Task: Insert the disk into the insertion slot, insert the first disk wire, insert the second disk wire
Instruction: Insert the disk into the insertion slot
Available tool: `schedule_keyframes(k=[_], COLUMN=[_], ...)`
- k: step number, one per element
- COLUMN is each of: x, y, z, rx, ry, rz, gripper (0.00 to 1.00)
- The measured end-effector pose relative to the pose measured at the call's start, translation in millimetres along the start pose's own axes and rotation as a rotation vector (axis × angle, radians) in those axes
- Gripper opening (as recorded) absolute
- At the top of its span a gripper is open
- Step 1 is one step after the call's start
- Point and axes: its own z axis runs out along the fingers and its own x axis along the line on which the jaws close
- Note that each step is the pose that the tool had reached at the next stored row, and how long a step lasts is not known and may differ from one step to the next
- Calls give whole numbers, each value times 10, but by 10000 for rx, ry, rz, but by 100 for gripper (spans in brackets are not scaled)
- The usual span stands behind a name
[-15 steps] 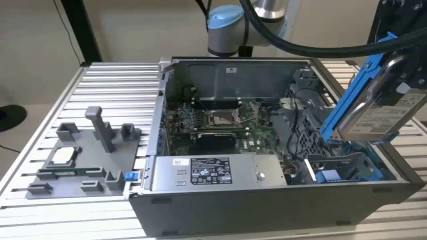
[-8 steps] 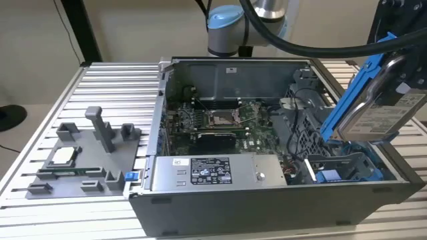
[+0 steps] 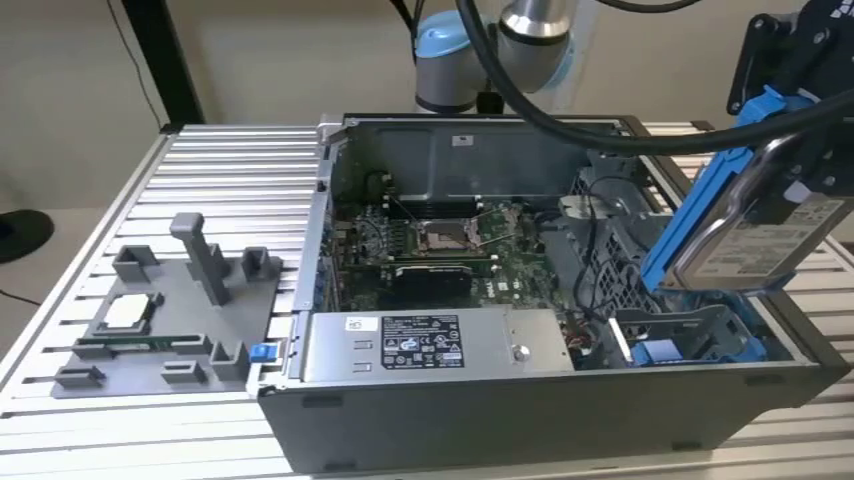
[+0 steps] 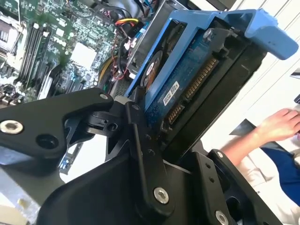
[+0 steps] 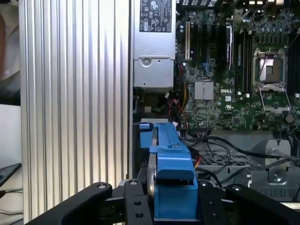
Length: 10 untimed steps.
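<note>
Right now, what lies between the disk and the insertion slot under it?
Nothing: in the exterior view the tilted disk hangs with its lower end close above the insertion slot, and the short stretch between them is bare.

Reaching with the arm (image 3: 541, 20) from behind the computer case (image 3: 534, 415), holding the pincer (image 5: 174, 199) clamped on the tilted disk (image 3: 754, 235) above that case.

The disk (image 3: 747, 245) is dull silver metal with a white paper label, set in a smooth, slightly glossy blue plastic carrier (image 5: 173, 164). The gripper (image 5: 171, 201) is matt black, probably metal, with shiny steel screws (image 4: 161, 195). The table (image 3: 227, 170) is ribbed bare aluminium with a satin sheen. The case (image 3: 534, 420) is smooth grey metal, the fixture (image 3: 207, 265) matt grey plastic
</note>
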Motion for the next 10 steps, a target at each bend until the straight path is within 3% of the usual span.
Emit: schedule_keyframes(k=[10], x=[-1], y=[-20], z=[180], rx=[1], ry=[0], rz=[14], gripper=[0])
